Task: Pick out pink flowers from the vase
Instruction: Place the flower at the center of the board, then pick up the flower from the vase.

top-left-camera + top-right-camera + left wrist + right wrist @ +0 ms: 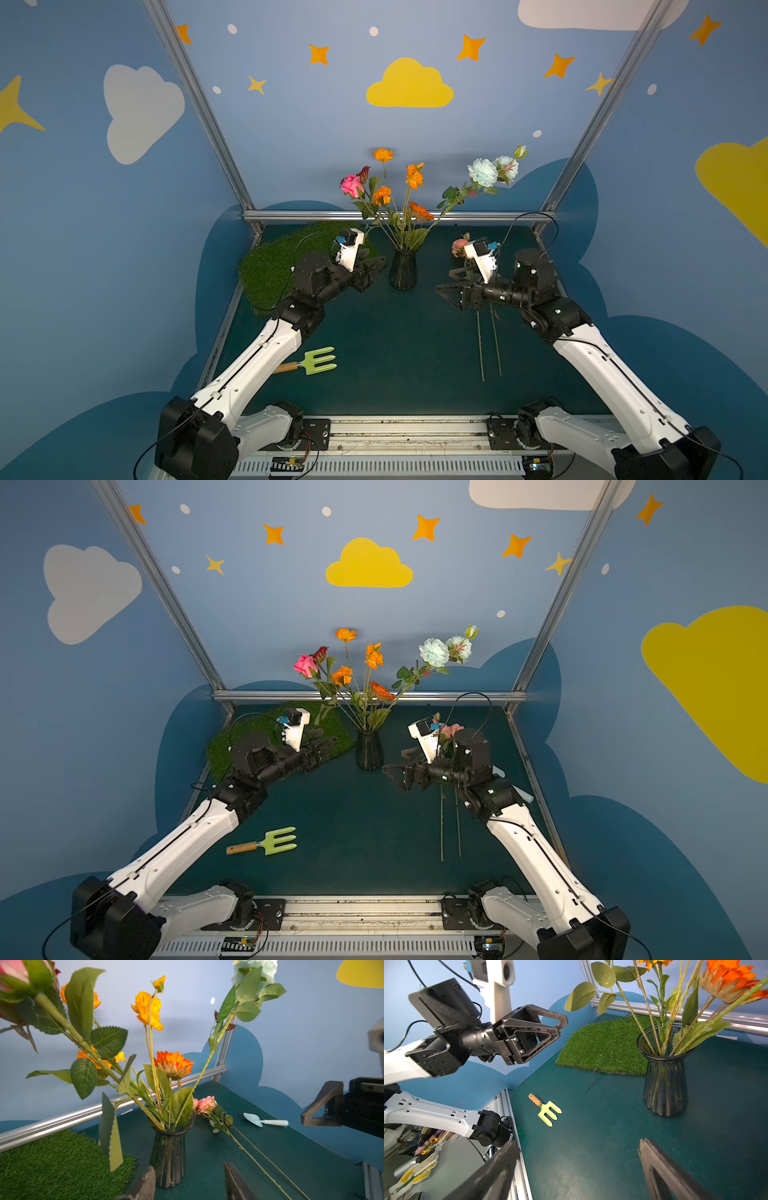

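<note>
The dark ribbed vase (402, 270) (369, 750) (169, 1157) (664, 1084) stands at the middle back of the table. A magenta rose (351, 185) (304, 665) leans out of it to the left. A peach-pink cluster (459, 246) (205, 1104) lies on the table right of the vase, with two long stems (482, 345) running toward the front. My left gripper (370, 270) (190, 1186) (562, 1026) hovers just left of the vase, jaws apart around nothing. On the vase's right, my right gripper (446, 286) (577, 1167) is wide open and empty.
Orange flowers (413, 178), a red spiky flower (364, 172) and pale blue blooms (484, 171) also stand in the vase. A grass mat (274, 266) covers the back left corner. A green hand fork (318, 360) lies front left. A light blue trowel (259, 1121) lies at the far right.
</note>
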Robot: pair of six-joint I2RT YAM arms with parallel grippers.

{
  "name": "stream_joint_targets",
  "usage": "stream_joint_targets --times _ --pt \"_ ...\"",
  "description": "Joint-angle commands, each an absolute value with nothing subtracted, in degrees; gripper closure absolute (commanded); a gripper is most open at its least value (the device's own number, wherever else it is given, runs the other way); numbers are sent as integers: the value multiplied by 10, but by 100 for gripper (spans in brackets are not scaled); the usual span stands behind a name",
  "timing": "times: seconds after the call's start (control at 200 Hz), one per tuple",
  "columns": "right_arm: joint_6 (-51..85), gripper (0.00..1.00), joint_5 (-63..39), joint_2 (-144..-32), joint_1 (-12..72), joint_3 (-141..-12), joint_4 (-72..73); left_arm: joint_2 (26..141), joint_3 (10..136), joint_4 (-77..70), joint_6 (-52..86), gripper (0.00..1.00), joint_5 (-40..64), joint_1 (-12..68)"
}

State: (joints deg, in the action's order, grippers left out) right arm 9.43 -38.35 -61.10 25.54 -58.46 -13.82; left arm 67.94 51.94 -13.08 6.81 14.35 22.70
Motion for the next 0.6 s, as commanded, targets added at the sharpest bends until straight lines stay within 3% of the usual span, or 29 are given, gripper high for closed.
stream_joint_targets --times 0.0,0.21,0.591 --pt "115 7 -396 -614 266 -577 -83 707 533 -201 102 47 138 219" --pt "118 7 -379 -637 298 -594 -55 776 551 -256 143 54 97 213" --pt "100 7 -352 -676 326 -642 -69 850 562 -337 171 54 69 213"
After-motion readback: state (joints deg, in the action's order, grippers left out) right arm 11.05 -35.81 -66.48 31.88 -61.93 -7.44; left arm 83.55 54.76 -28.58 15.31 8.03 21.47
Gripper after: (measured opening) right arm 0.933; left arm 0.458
